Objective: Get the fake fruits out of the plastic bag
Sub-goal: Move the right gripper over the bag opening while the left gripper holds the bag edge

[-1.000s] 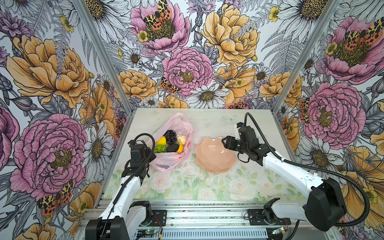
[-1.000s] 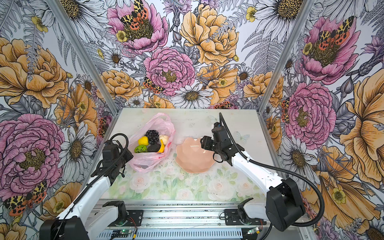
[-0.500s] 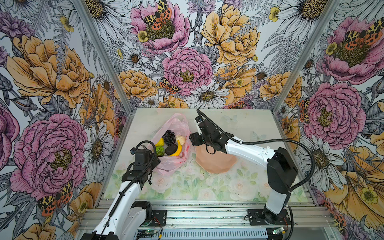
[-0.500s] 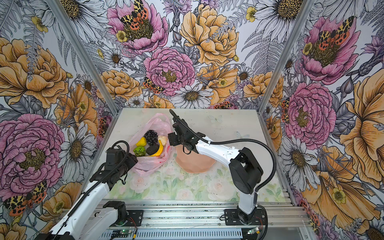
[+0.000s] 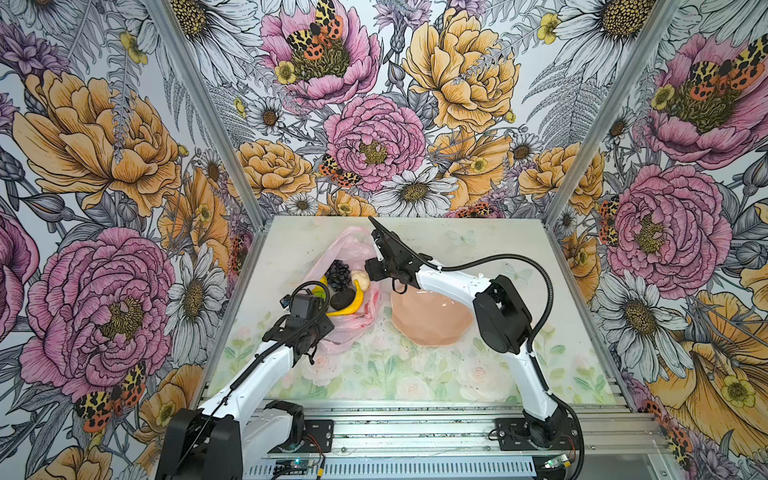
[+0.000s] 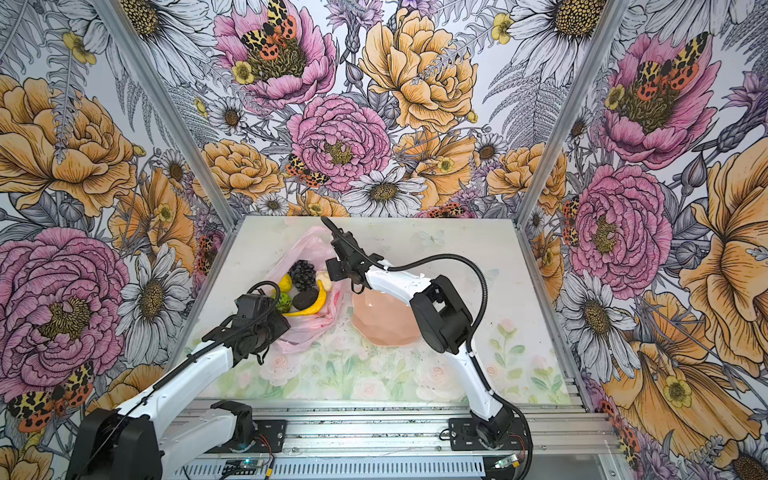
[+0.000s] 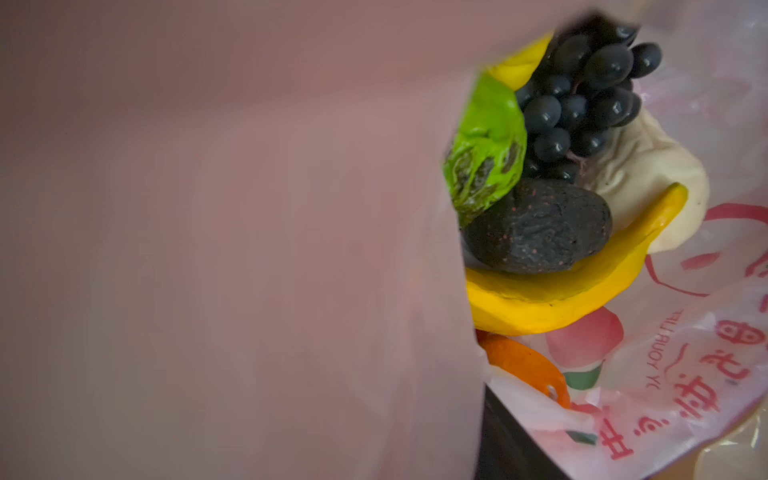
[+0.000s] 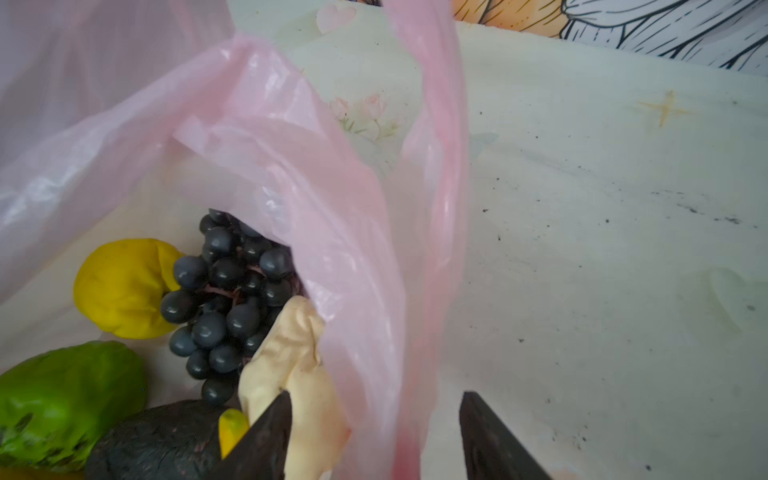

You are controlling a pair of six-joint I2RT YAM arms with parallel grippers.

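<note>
Currently my right tool [image 8: 376,399] is open: its 2 dark fingers [image 8: 266,436] stand well apart, astride the rim film of the pink plastic bag [image 8: 291,166], and grip nothing. My left tool [image 5: 318,332] sits at the bag's near edge. Pink film blurs its wrist view, so I cannot tell its opening or hold.

The fake fruits [image 5: 340,282] lie inside the bag on the counter [image 5: 478,249]:
- grape bunch [image 8: 226,299]
- lemon [image 8: 120,286]
- cream-white lump [image 8: 295,365], just beside 1 right finger
- banana [image 7: 582,291]
- orange [image 7: 519,365]
- green fruit [image 7: 486,153]
- dark pebbled oval [image 7: 536,232]

A peach bowl [image 5: 432,320] stands just beside the bag.
</note>
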